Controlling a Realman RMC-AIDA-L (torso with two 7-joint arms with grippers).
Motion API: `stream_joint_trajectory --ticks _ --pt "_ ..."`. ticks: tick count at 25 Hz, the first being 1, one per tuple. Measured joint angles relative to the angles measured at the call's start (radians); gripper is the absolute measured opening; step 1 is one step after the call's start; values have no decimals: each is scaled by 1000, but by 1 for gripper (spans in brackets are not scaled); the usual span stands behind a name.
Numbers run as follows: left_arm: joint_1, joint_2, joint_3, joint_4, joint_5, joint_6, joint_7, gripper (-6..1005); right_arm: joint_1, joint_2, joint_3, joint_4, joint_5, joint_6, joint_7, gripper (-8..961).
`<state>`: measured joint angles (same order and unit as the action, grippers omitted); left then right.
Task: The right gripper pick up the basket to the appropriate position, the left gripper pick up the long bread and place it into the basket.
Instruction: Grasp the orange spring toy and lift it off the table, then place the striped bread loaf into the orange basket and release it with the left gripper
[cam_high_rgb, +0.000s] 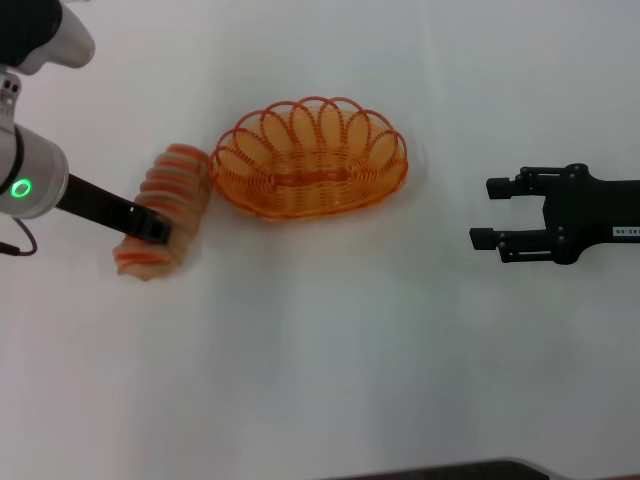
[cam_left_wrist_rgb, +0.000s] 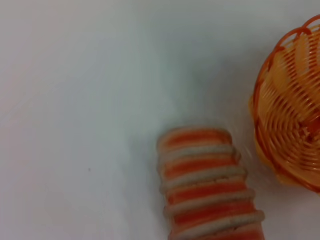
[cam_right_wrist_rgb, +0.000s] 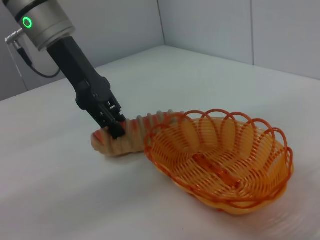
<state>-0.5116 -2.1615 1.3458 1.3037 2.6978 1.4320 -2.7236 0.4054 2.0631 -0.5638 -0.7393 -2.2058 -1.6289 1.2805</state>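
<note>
The left gripper (cam_high_rgb: 152, 228) is seen lowered onto the long bread (cam_high_rgb: 168, 205), its fingers set against the near half of the loaf; whether they are clamped cannot be told. The bread is laid on the white table (cam_high_rgb: 320, 380), just left of the basket (cam_high_rgb: 310, 158). The right gripper (cam_high_rgb: 490, 212) is held open, well apart from the basket's right.

No legible text is found in any view. A small white label (cam_high_rgb: 627, 232) is seen on the right arm in the head view, with dark marks that can't be made out. A green ring light (cam_high_rgb: 21, 188) is lit on the left arm, without characters.
</note>
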Motion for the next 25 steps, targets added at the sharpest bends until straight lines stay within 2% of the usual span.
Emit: stream_joint_trajectory --ticks 8,12,20,22,25 --pt "-12 5 -59 18 2 12 95 357 1 0 -3 0 0 12 0 780" --pt "-21 19 -78 28 19 13 156 328 4 0 -4 0 0 12 0 779" --pt "-43 14 -273 26 3 32 484 237 13 0 -5 0 0 12 0 778" --pt "-50 13 -332 25 -43 59 589 225 14 0 -6 0 0 12 0 778" --pt "-54 19 -376 28 -127 103 700 208 16 0 -6 0 0 11 0 778"
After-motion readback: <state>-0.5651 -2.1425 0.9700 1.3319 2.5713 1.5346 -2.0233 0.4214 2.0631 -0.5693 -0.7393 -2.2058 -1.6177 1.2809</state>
